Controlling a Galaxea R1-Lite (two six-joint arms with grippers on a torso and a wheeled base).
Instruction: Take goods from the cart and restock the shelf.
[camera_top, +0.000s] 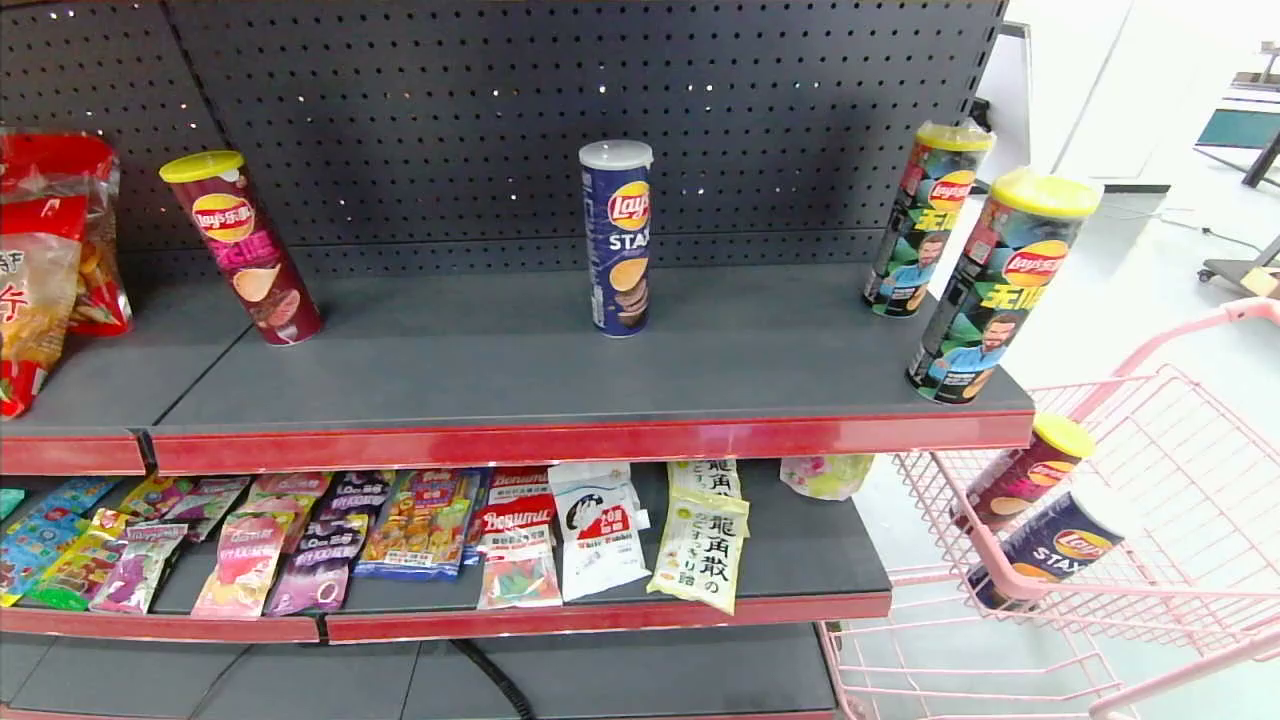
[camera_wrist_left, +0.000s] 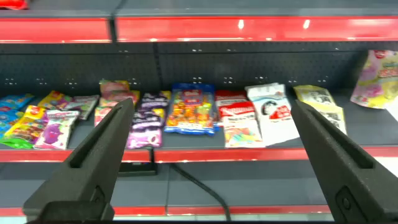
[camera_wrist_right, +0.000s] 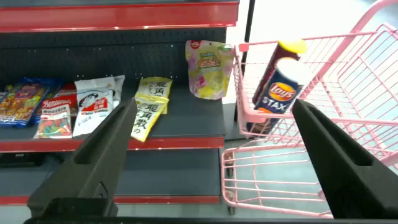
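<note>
Pink wire forms the cart (camera_top: 1190, 460). In the head view two cans lie tilted inside it against its shelf-side rim: a blue can (camera_top: 1050, 548) and, just beside it, a maroon can (camera_top: 1020, 478) with a yellow lid. The shelf (camera_top: 600, 440) stands just beside the cart, and four similar cans stand upright on its top board.

In the left wrist view the left tool (camera_wrist_left: 211, 106) has its fingers spread wide with nothing between them, facing snack packets (camera_wrist_left: 193, 112).

In the right wrist view the right tool (camera_wrist_right: 214, 106) is likewise spread and bare, near the cart and facing both cans.

Each can is probably light, stiff cardboard with a smooth, slippery wrap. A hold around the mid-body looks safest, since the lid may pop off.
</note>
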